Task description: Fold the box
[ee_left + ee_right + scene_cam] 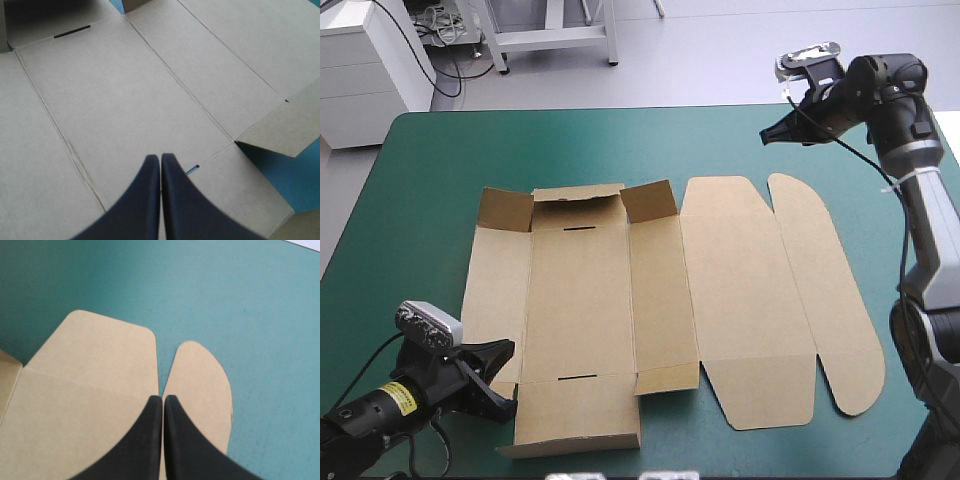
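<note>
Left gripper (160, 159): black fingers pressed together into 1 point, holding nothing; lower left of the high view, its tip over the box's near end, close to a slot.
Right gripper (767, 136): fingers likewise closed and empty; upper right of the high view, raised above the bare cover past the box's far right corner. In its own wrist view the tip aims at the gap between the lid panel and the rounded flap.
Teal-green cover (420, 180): fills most of the high view, bare all round the board.
Box (580, 300): brown cut sheet, lying mostly flat across the centre of the high view, from left of centre to the right side.
Lid panel (745, 300): flat, right of centre.
Rounded flap (830, 290): flat, at the sheet's right end, just beside the lid panel.
Near end panel (578, 410): flat, bottom centre, just beside the left gripper.
Far end flap (575, 205): tilted up, upper centre, with 2 corner flaps (505, 208) standing up either side of it.
Small near flap (667, 378): edge lifted slightly off the cover, casting a shadow in the left wrist view.
Slots (582, 228): 2 dark slits, 1 at each end of the middle panel.
</note>
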Controlling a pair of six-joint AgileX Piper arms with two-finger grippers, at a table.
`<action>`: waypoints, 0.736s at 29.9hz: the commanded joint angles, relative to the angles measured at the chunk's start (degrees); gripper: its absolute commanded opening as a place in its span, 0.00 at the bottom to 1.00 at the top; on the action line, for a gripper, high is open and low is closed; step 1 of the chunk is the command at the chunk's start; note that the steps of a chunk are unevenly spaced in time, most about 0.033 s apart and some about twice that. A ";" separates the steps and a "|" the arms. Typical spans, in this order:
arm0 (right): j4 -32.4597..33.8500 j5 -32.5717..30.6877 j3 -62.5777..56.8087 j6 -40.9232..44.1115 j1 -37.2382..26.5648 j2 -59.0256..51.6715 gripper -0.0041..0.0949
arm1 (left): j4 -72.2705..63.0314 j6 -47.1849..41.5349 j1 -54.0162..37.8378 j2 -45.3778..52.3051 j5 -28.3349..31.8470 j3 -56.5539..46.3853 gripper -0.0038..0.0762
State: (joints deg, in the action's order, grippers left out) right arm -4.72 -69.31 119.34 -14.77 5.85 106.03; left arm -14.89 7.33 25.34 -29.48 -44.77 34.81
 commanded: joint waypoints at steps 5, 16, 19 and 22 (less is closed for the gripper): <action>-0.11 2.35 -17.58 -3.93 -3.88 -16.36 0.02 | -0.58 -0.06 0.20 -0.22 3.85 2.08 0.04; -2.53 5.13 -49.24 -3.35 -4.88 -42.28 0.02 | -0.72 -0.36 0.20 -1.55 3.85 2.78 0.04; -3.67 6.58 -53.86 -2.42 -4.88 -47.70 0.02 | -0.60 -1.62 0.20 -4.59 3.15 4.64 0.04; -5.80 7.76 -58.11 -2.29 -4.88 -53.59 0.02 | 0.43 -3.39 0.20 -9.49 2.81 7.57 0.04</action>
State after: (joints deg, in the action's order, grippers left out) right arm -8.36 -65.15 62.95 -17.20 1.45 57.51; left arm -14.33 5.53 25.34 -35.17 -45.14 38.51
